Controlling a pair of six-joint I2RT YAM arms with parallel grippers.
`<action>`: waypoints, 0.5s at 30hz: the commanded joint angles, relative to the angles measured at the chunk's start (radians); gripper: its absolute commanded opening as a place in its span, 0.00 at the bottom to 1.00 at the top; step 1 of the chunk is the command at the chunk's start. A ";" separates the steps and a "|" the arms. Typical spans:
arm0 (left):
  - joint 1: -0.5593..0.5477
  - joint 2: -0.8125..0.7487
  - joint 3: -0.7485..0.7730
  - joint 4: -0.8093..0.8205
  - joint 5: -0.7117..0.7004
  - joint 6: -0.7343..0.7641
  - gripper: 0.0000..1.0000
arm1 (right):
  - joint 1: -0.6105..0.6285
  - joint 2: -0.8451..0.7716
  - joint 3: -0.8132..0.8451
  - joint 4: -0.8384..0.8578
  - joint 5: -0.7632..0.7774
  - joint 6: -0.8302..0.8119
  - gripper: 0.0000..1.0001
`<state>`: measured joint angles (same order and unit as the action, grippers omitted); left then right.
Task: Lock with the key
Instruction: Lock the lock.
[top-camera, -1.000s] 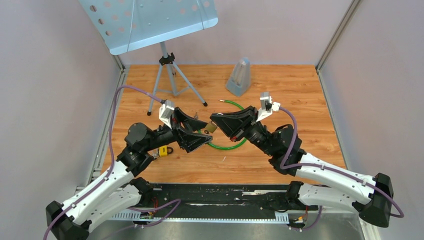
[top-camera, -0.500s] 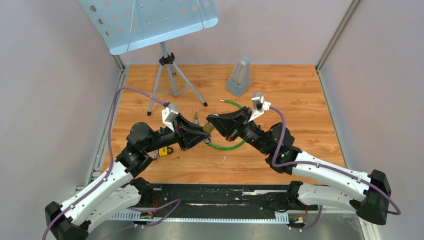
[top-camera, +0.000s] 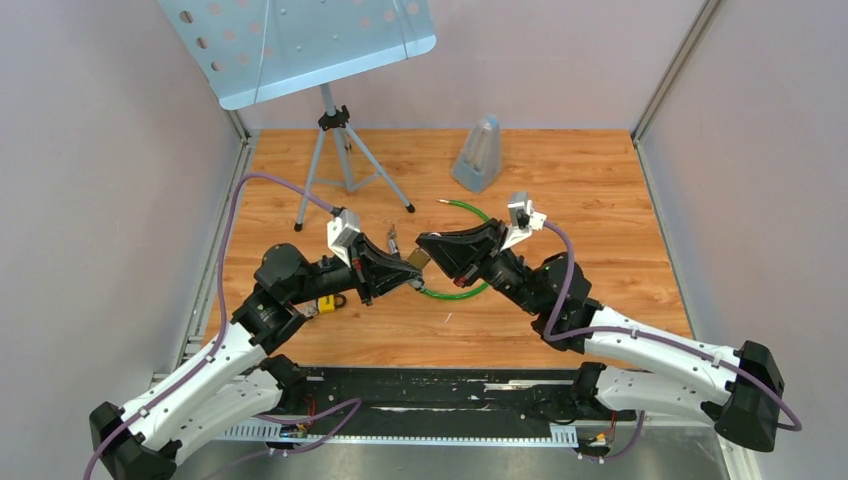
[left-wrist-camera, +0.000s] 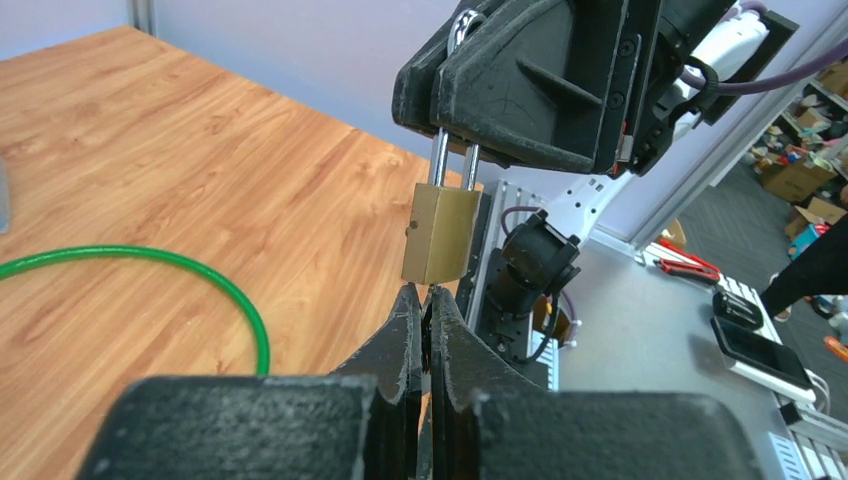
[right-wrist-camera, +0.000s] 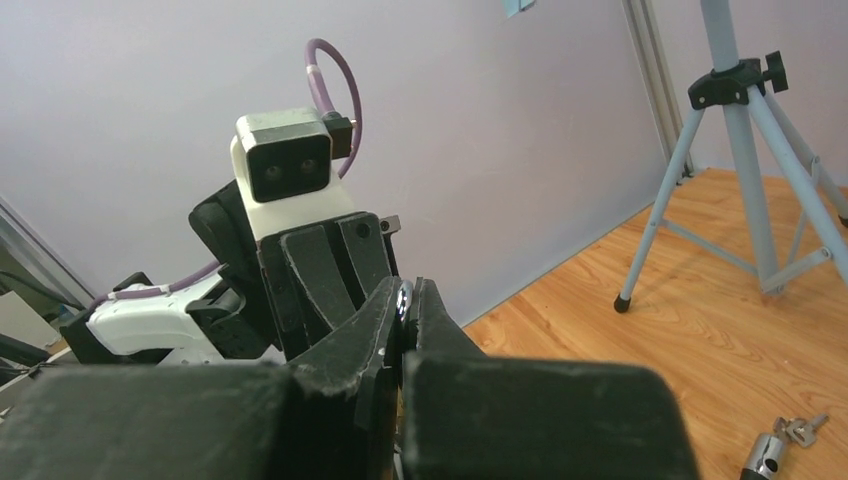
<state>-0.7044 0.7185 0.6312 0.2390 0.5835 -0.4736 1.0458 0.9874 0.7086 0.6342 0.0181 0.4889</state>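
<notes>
A brass padlock hangs in the air over the middle of the table. My right gripper is shut on its steel shackle, whose shiny top shows between the fingers. My left gripper faces it from the left, its tips right under the padlock's bottom face. It is shut on a thin dark piece, the key, which points up into the lock body. Most of the key is hidden by the fingers.
A green cable loop lies under the grippers. A yellow padlock sits by the left arm. A bunch of keys lies on the wood. A music stand tripod and a grey metronome stand at the back.
My left gripper went from wide open to shut under the padlock. My right gripper shifted slightly left with the padlock still held.
</notes>
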 joint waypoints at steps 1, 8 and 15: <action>0.007 -0.017 -0.001 0.012 0.092 -0.035 0.00 | -0.010 -0.085 -0.030 0.230 0.045 -0.067 0.00; 0.008 -0.030 -0.003 -0.035 0.171 -0.025 0.00 | -0.010 -0.197 -0.046 0.204 0.052 -0.151 0.00; 0.008 0.034 0.084 -0.340 -0.254 0.052 0.00 | -0.011 -0.167 0.037 -0.058 0.172 -0.124 0.00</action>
<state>-0.6991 0.7238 0.6487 0.0643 0.5858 -0.4713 1.0382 0.7872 0.6842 0.7250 0.1081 0.3641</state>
